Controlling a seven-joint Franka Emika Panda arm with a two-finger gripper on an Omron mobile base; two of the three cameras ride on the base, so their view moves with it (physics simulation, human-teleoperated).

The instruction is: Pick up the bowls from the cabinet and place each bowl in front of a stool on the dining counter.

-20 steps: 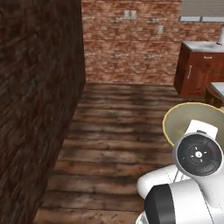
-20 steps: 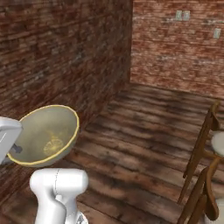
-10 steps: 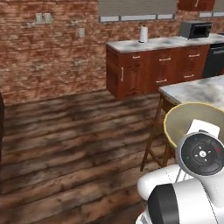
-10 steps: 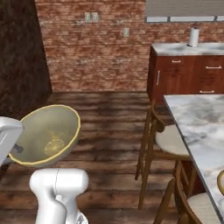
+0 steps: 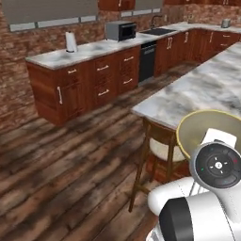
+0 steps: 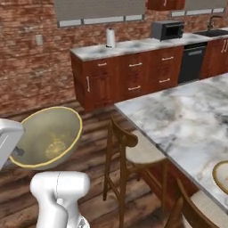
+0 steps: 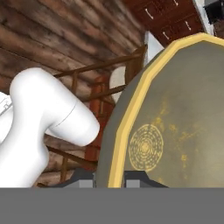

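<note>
Left base view shows the grey-olive bowl (image 5: 207,129) carried on edge beside the dining counter (image 5: 207,89). Right base view shows a stool (image 6: 133,153) between them, which a low swing might clip. Hand view shows the gripper (image 7: 109,178) pinched onto the rim, where it could slip
</note>
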